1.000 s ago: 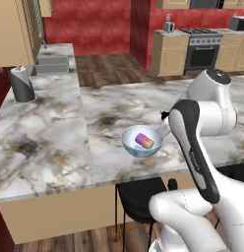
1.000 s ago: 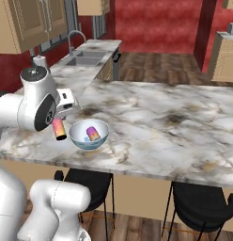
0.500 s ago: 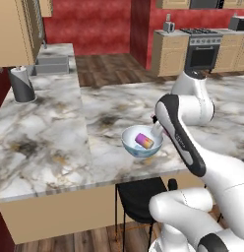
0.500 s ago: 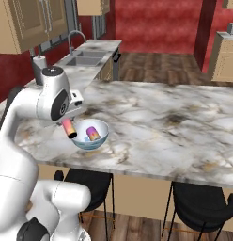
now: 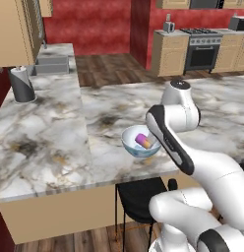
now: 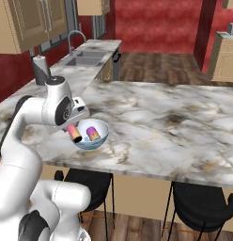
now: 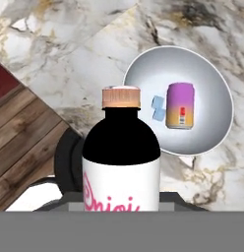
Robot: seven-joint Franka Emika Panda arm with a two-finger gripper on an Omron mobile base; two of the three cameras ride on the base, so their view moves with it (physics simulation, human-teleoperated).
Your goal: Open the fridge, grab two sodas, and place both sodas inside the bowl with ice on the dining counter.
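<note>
The claw (image 6: 77,128) hangs above the near edge of the marbled bench (image 6: 184,122), just beside the bowl (image 6: 103,132) on the side toward the robot. It is closed on the bottle (image 7: 121,157), which in the hand view stands straight out from the claw with its cap (image 7: 121,97) farthest away; the body shows dark glass above a white label with pink lettering. In the right base view the bottle (image 6: 74,133) slants down out of the claw, its lower end level with the bowl's rim and very near it; whether they touch cannot be told.

The bowl (image 7: 212,83) sits on the bench close to the near edge, over a black stool (image 5: 136,197). Inside it the purple-to-yellow can (image 7: 179,105) lies on its side, with two small pale ice cubes (image 7: 158,103) just beside it.
</note>
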